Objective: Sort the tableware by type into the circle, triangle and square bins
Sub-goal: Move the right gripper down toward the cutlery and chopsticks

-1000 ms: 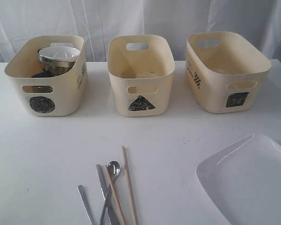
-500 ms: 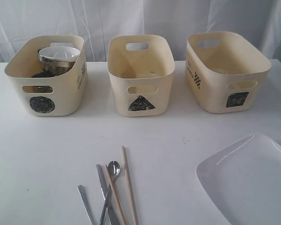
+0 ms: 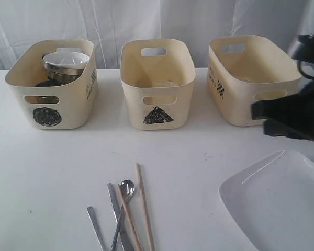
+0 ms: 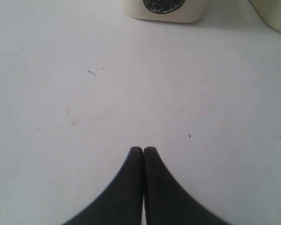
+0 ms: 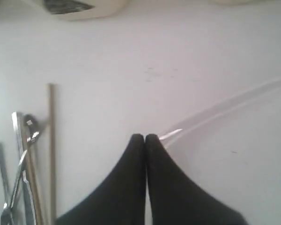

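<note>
Three cream tubs stand in a row at the back: the circle bin [image 3: 68, 107] on the left, the triangle bin [image 3: 157, 86] in the middle, the square bin [image 3: 235, 89] on the right. A steel bowl with a white bowl [image 3: 66, 64] nested in it sits in the circle bin. Wooden chopsticks [image 3: 144, 204], a steel spoon [image 3: 126, 189] and flat cutlery [image 3: 97, 225] lie at the front centre. The large white plate [image 3: 277, 204] fills the front right. My right gripper [image 3: 257, 110] is shut and empty, hovering before the square bin and covering its mark; its tips [image 5: 145, 137] are over the plate's edge [image 5: 210, 112]. My left gripper [image 4: 143, 149] is shut over bare table.
White curtains hang behind the white table [image 3: 52, 172]. The circle bin's scribbled mark [image 4: 163, 4] shows in the left wrist view. In the right wrist view the chopsticks [image 5: 51, 140] and spoon [image 5: 28, 123] lie beside the gripper, with a marked tub [image 5: 79, 7] beyond.
The right arm has come into the exterior view from the right edge and now hides the square bin's front mark. Nothing on the table has moved.
</note>
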Available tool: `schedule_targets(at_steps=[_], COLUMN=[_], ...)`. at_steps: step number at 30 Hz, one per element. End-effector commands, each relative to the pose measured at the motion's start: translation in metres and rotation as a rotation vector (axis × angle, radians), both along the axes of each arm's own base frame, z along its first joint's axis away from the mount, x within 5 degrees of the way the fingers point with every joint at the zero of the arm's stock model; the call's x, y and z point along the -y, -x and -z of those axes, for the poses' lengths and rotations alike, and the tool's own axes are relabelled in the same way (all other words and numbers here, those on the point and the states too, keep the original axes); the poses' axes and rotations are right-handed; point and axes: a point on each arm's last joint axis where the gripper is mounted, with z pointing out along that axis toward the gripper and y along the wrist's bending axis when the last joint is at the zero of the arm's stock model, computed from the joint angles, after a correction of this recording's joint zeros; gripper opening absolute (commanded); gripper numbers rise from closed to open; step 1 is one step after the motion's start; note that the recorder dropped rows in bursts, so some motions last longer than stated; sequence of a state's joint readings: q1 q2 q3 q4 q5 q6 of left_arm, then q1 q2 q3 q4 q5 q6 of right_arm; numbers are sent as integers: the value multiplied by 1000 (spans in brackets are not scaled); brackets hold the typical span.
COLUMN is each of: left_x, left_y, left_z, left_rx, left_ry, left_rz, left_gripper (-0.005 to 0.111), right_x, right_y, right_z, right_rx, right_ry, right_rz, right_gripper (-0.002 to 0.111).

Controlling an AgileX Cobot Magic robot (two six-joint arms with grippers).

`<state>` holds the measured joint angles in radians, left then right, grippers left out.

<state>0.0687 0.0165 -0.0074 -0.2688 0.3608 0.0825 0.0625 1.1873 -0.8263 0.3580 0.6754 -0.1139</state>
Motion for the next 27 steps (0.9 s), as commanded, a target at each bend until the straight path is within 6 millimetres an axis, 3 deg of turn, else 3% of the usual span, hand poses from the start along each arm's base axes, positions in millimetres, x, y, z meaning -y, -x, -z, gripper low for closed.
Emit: schedule_targets(at_steps=[1,7,12,16,21,27], left_x=[2,2,2,2,2,2], left_y=[2,2,2,2,2,2], left_z=[5,5,5,5,5,5], left_rx=[-44,-44,-44,-44,-44,-44], left_ry=[18,18,18,18,18,18], left_rz=[13,13,13,13,13,13], left_gripper=[0,0,0,0,0,0], right_x=[-56,-135,-182,-195,-197,-203], right_y=[-17,-23,-30,-36,-38,-43], right_z=[7,42,59,60,62,76], right_rx=[-80,-276,-317,-300,-274,-289], right_ry=[32,208,298,296,287,263], right_rz=[-219,-492,-630,-648,-643,-636], right_gripper=[0,0,0,0,0,2])
